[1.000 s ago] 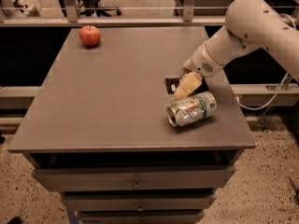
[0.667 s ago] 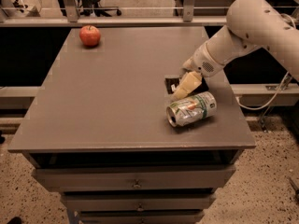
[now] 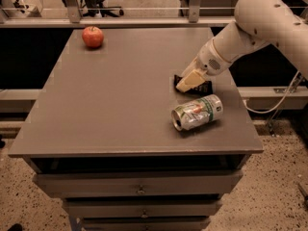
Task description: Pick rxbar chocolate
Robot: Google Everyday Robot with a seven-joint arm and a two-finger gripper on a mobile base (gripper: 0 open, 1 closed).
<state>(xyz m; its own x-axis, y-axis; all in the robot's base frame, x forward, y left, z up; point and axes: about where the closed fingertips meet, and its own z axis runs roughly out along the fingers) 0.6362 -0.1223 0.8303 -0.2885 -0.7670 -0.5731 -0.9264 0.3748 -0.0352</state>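
Gripper (image 3: 190, 81) hangs low over the chocolate bar (image 3: 206, 86) — clamped or not, I cannot tell — and a shallow pinch could slip off, or knock the can (image 3: 197, 112) just beside.

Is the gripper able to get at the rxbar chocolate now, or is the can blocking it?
Probably yes: the gripper is right on the rxbar chocolate, and the can lies nearer the camera, not in between.

Matt tabletop (image 3: 120, 105), shiny metal can (image 3: 197, 112), smooth plastic tool (image 3: 186, 83) over rxbar chocolate (image 3: 206, 87) wrapper
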